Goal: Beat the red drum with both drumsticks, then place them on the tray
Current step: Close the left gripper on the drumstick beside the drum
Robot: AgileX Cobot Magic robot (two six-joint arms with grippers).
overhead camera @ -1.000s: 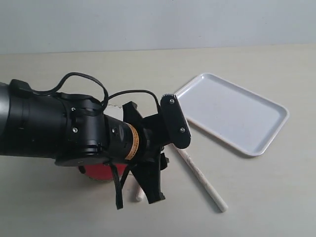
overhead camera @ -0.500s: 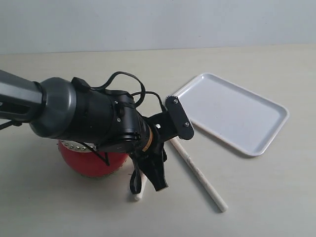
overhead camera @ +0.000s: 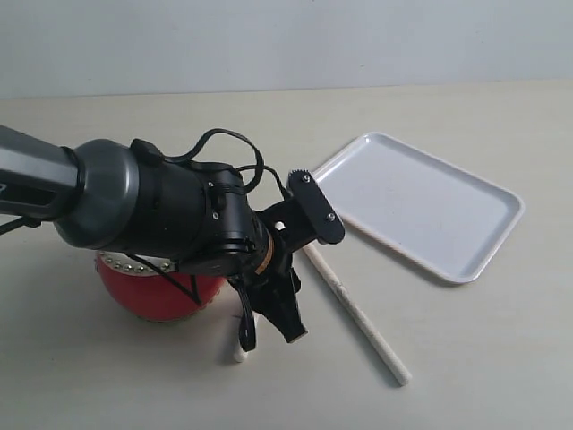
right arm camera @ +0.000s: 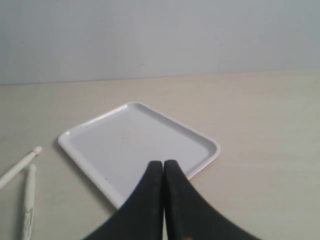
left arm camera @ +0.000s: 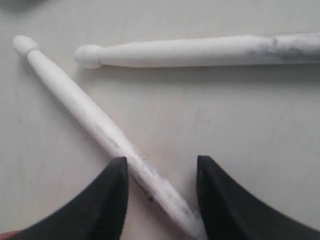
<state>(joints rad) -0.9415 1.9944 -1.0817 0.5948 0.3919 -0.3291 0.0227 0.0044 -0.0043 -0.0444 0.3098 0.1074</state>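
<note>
Step in hand, by judgement: first pickup, left gripper onto the near stick. Advice for the grasp: lower until the jaws reach the table, keep the shaft centred between them, and close on the thicker handle end, not the tip, so enough length is left free for beating. The closing jaws should stay clear of the far stick, whose tip lies near the first one's; the two shafts spread apart from there, not touching. Left gripper: jaws parted moderately, one on each side of the near stick's shaft and holding nothing; one jaw sits close against the wood, though contact cannot be confirmed. Right gripper: jaws pressed together, empty, hanging above the table with the tray before it. Drum: upright on the table, largely hidden under the left arm, with the near stick just beside it. Far stick: flat on the table between drum and tray. Tray: bare, well apart from the drum. Beating not begun; both sticks on the table.
</note>
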